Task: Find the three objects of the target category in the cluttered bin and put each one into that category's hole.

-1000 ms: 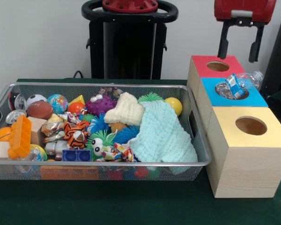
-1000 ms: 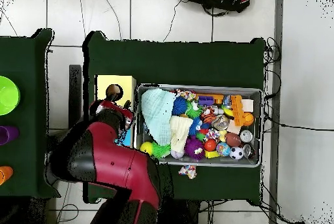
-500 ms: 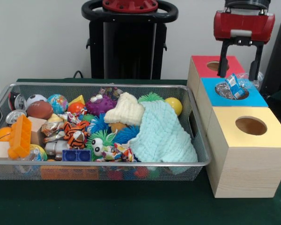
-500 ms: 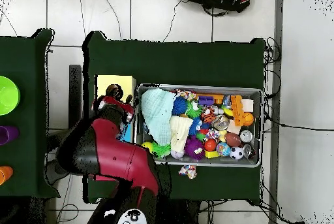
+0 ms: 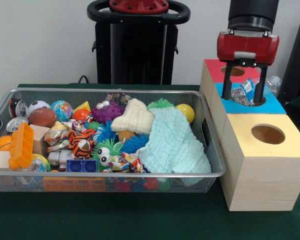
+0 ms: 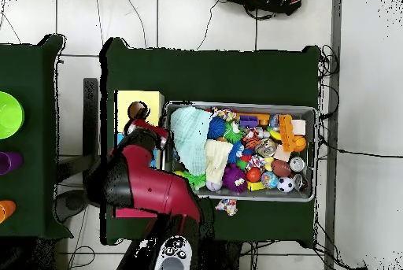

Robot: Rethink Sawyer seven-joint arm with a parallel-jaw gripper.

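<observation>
Gripper [image 5: 247,95] w/ jaws apart, straddling the bottle [image 5: 246,93] jammed in blue box's hole [image 5: 255,101]. Prob. there to push it in; contact unclear. Bin [image 5: 140,91] full, cloth [image 5: 172,142] hiding items.

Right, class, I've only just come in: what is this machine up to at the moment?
A red robot arm holds its pincer open, fingers either side of a crumpled plastic bottle that sticks out of the hole in the blue-topped box. That box stands in a row between a red-topped box and a yellow-topped box. Beside them, the wire bin is crowded with balls, blocks, cans, fuzzy toys and a pale green cloth.
</observation>
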